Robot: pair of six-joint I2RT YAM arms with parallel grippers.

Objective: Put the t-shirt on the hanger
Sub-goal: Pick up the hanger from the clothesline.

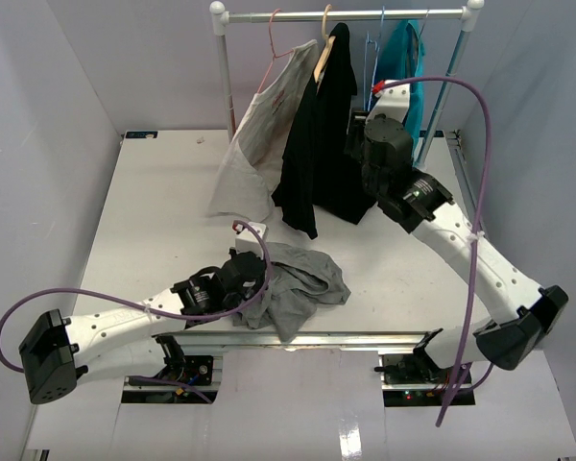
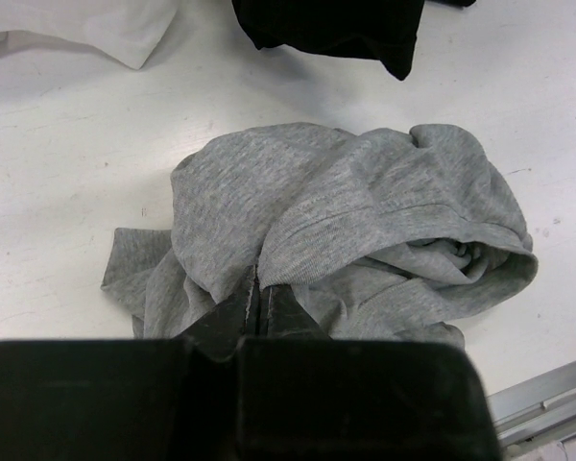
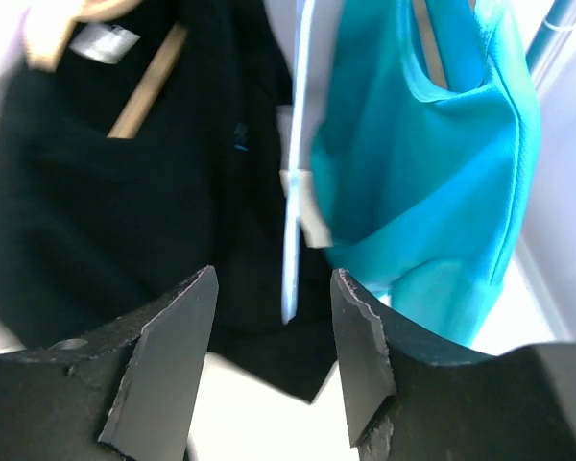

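T-shirt (image 2: 346,221) lies crumpled on surface (image 2: 58,144), my left pincer (image 2: 257,288) pinching its fold; right pincer (image 3: 274,279) spread before hanger (image 3: 290,240) on rail (image 1: 346,14). Hanging not started, I reckon.

Right now I count four garments, one grey t-shirt (image 1: 307,279), one white shirt (image 1: 259,134), one black garment (image 1: 317,154), one teal top (image 1: 403,48), plus four hangers (image 1: 370,58) on one rack (image 1: 346,15).
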